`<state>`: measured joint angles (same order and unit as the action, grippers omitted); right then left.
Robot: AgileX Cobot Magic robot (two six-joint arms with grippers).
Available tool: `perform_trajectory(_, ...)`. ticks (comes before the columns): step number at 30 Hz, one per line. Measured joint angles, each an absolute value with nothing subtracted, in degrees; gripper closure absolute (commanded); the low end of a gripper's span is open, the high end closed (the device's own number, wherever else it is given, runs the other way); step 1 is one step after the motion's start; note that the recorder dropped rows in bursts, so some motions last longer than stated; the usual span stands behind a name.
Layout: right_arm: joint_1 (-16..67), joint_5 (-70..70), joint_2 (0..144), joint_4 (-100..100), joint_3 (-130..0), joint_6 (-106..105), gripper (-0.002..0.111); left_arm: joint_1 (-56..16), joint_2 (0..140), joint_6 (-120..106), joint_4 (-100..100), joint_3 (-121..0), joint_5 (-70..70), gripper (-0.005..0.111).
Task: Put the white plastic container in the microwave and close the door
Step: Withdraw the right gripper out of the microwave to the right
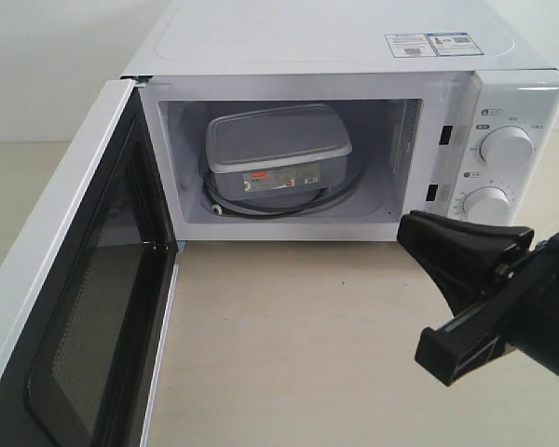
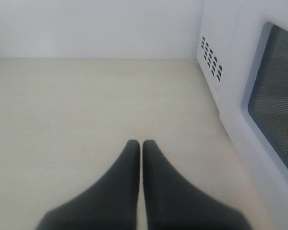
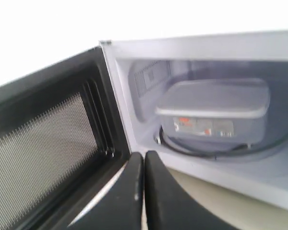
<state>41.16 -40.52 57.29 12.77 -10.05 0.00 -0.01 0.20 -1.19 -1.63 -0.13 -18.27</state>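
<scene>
Sitting inside the microwave (image 1: 335, 37), the container (image 1: 278, 149) rests on the turntable (image 1: 261, 209) with its lid on and its label (image 1: 279, 179) facing the opening. Door (image 1: 84, 307) stands wide open, swung out to the left, with its black inner face and mesh window showing. Right gripper (image 3: 144, 157) hangs in front of the control panel, just below the lower dial (image 1: 489, 205), above the worktop (image 1: 289, 345) and outside the cavity. Its wrist view shows both fingers pressed together and holding nothing. Left gripper (image 2: 141, 143) is out of the exterior view. Its own camera shows the fingers likewise closed tip to tip, empty, over the worktop near the door's outer face. Neither gripper touches container or door.
</scene>
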Motion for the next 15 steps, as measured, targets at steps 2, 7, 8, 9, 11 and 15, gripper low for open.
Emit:
perform_trajectory(2,41.2,-40.8,56.0,12.8,-10.1,0.0,0.108,0.0,0.2,-1.2,-1.6,-0.1,-18.3,0.102)
perform_trajectory(7,41.2,-41.6,54.8,12.8,-10.1,0.0,0.108,0.0,0.2,-1.2,-1.6,-0.1,-18.3,0.102)
perform_trajectory(8,41.2,-41.6,54.8,12.8,-10.1,0.0,0.108,0.0,0.2,-1.2,-1.6,-0.1,-18.3,0.102)
perform_trajectory(9,41.2,-41.6,54.8,12.8,-10.1,0.0,0.108,0.0,0.2,-1.2,-1.6,-0.1,-18.3,0.102)
perform_trajectory(11,41.2,-41.6,54.0,12.8,-10.1,0.0,0.108,0.0,0.2,-1.2,-1.6,-0.1,-18.3,0.102)
perform_trajectory(15,39.4,-40.7,48.7,12.4,-9.9,-0.3,0.108,0.0,0.2,-1.2,-1.6,-0.1,-18.3,0.102)
